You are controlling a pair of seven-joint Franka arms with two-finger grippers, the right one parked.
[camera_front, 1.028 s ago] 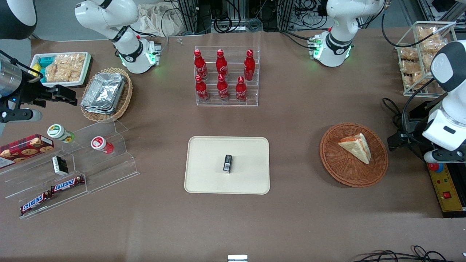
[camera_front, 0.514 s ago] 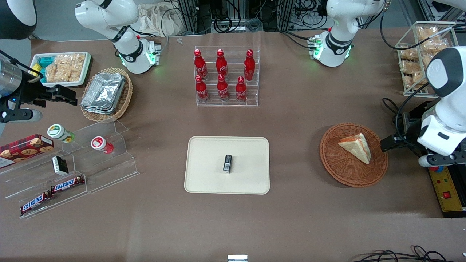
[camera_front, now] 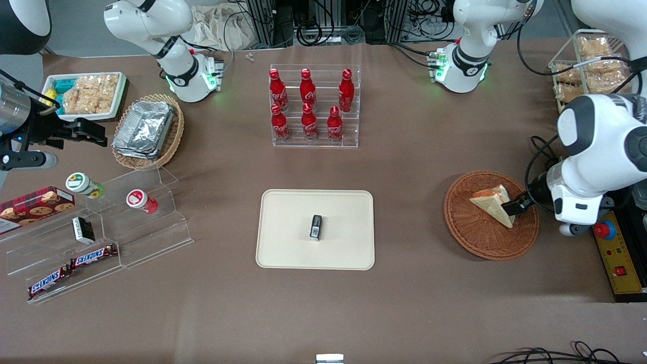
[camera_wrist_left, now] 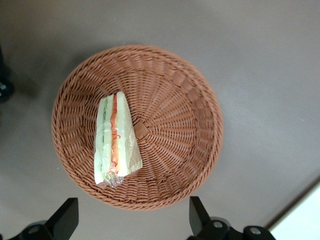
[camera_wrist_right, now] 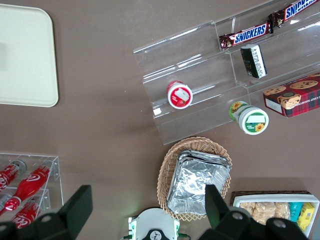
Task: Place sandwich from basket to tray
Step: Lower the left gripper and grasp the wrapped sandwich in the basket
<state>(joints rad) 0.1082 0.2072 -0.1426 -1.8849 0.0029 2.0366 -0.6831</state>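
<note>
A: Table (camera_front: pixel 429 313) was brown, with the cream tray (camera_front: pixel 288 253) near its middle. What sat on the tray?

B: 1 small dark packet (camera_front: pixel 316 226), at about the tray's centre. Nothing else was on it.

A: Where was the basket?

B: The reddish-brown wicker basket (camera_front: pixel 480 242) lay toward the working arm's end of the table, well apart from the tray. In the left wrist view its rim (camera_wrist_left: pixel 200 90) was round and whole.

A: The bottle rack?

B: A clear rack (camera_front: pixel 314 141) held 6 red cola bottles (camera_front: pixel 309 103), farther from the front camera than the tray.

A: And the sandwich?

B: The sandwich (camera_front: pixel 493 206) was in the basket, off-centre, resting on the weave. The wrist view showed its edge (camera_wrist_left: pixel 116 142) with red and green layers under clear wrap.

A: State of the gripper?

B: The gripper (camera_front: pixel 515 206) hung above the basket, over the sandwich's end toward the working arm. Fingers (camera_wrist_left: pixel 65 220) were spread wide apart, jaws released, grasping nothing, with the sandwich seen between them.
</note>
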